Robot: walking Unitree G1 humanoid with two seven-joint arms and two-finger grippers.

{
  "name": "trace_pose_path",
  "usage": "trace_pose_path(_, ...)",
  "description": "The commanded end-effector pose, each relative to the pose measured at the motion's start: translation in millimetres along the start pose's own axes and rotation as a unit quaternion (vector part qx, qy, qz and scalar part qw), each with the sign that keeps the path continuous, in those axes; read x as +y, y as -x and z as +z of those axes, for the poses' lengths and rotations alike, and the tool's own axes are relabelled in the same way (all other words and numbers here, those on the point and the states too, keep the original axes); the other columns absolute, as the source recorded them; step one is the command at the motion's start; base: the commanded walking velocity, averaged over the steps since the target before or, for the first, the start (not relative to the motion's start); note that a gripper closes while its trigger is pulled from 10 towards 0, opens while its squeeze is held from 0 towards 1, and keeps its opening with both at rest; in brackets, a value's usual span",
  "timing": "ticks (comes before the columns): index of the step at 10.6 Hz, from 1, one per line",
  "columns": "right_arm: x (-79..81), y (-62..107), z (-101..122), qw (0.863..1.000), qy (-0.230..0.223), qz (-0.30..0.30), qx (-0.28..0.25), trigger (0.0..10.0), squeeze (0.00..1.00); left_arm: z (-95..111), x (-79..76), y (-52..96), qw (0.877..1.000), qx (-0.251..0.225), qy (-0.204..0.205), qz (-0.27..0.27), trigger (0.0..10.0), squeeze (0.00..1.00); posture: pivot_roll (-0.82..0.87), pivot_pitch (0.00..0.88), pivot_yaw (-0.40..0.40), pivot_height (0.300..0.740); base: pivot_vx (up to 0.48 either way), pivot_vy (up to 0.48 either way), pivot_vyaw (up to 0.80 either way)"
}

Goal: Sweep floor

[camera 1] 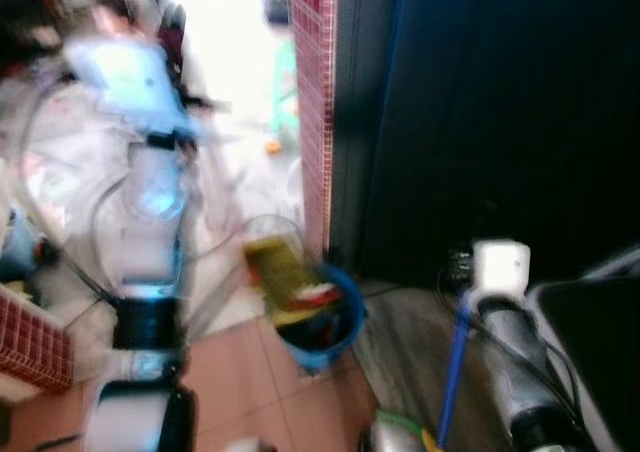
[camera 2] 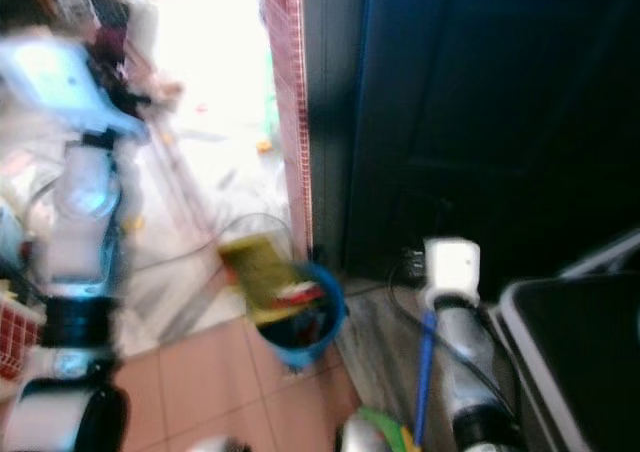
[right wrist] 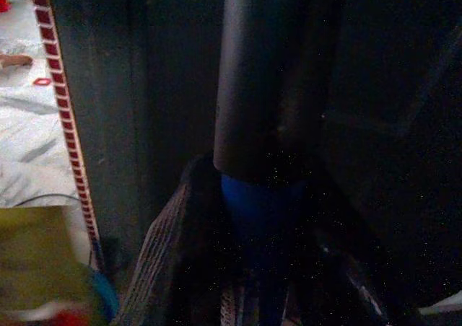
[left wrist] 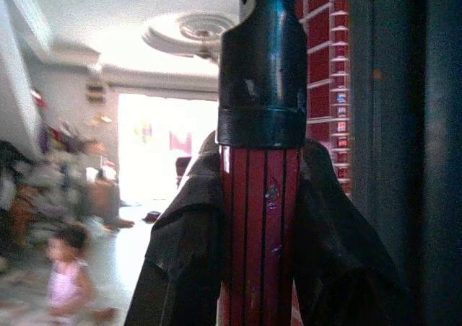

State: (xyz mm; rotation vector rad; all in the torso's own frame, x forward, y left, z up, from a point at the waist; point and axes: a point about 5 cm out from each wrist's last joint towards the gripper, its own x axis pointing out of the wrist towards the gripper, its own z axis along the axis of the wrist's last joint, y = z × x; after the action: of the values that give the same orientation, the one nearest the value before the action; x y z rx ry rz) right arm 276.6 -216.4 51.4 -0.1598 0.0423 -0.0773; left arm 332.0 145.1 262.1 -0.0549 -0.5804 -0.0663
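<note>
The left wrist view shows my left gripper shut on a red handle with thin black stripes and a black cap; the black fingers press it from both sides. In the right wrist view my right gripper is shut on a blue handle that has a dark sleeve above it. In the blurred eye views this blue handle runs down beside my right arm to a green and yellow piece at the picture's lower edge. My left arm reaches up on the left.
A blue bucket with a yellow dustpan tipped over it stands on the tile floor at the foot of a red-tiled pillar. A dark door rises to the right. Cables lie on the floor. A small child is in the cluttered room.
</note>
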Motion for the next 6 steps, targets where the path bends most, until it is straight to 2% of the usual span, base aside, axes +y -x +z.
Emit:
trace_pose_path(1,2.6,-1.8,5,1.0,0.022,0.014,-0.01,10.0,0.0,15,8.9,-2.7,0.999,-0.04,-0.013,0.011,10.0,0.0,-0.04,0.0,0.018,0.74,0.0,0.0,0.0)
trace_pose_path(3,1.5,-2.0,5,1.0,0.024,0.013,-0.01,10.0,0.0,11,-2.5,-1.0,0.999,-0.039,-0.03,-0.012,10.0,0.0,-0.05,0.0,0.018,0.74,0.0,0.0,0.0)
trace_pose_path(6,0.3,-1.0,4,1.0,0.025,0.011,-0.01,10.0,0.0,10,-6.2,-0.5,0.997,-0.045,-0.058,-0.025,10.0,0.0,-0.05,0.0,0.018,0.74,0.0,0.0,0.0)
